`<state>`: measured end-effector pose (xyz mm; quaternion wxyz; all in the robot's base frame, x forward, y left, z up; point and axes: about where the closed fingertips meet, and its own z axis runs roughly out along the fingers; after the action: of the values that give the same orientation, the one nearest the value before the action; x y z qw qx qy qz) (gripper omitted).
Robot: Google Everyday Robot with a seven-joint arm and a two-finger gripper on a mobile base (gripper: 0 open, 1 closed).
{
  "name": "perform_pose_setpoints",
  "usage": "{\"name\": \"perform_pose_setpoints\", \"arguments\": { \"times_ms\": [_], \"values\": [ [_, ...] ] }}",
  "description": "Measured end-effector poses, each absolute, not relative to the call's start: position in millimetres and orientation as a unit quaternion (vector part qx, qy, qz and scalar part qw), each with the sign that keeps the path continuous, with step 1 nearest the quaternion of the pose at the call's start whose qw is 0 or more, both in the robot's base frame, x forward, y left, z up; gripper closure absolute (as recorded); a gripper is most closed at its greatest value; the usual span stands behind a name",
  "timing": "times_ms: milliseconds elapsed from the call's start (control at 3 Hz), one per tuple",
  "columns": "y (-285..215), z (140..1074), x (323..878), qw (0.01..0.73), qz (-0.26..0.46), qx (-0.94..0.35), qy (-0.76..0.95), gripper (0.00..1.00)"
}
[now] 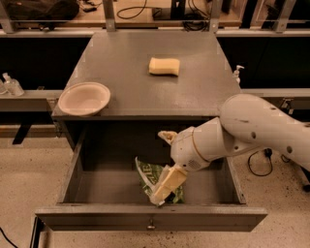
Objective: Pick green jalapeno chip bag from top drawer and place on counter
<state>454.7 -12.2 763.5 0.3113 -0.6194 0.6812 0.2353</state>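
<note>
The green jalapeno chip bag (149,174) lies crumpled on the floor of the open top drawer (150,213), near its front middle. My gripper (162,193) reaches down into the drawer from the right. One cream finger lies over the right part of the bag; the other is spread away behind it. The white arm (242,131) hides the drawer's right rear. The counter (126,63) is the flat dark grey top above the drawer.
A pale yellow sponge (163,66) lies on the counter toward the back. A white bowl (84,98) sits at the counter's front left corner. A wooden bench with cables (145,12) runs behind. Bottles (12,85) stand on a shelf at left.
</note>
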Motion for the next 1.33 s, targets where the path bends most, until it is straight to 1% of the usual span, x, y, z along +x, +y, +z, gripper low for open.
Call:
{"name": "perform_pose_setpoints", "arguments": {
  "times_ms": [333, 667, 1333],
  "values": [
    [-5.3, 736.0, 457.5, 0.282, 0.247, -0.594, 0.712, 0.0],
    [16.0, 713.0, 460.8, 0.256, 0.28, -0.563, 0.734, 0.25],
    [31.5, 700.0, 462.5, 0.236, 0.307, -0.546, 0.743, 0.71]
  ]
}}
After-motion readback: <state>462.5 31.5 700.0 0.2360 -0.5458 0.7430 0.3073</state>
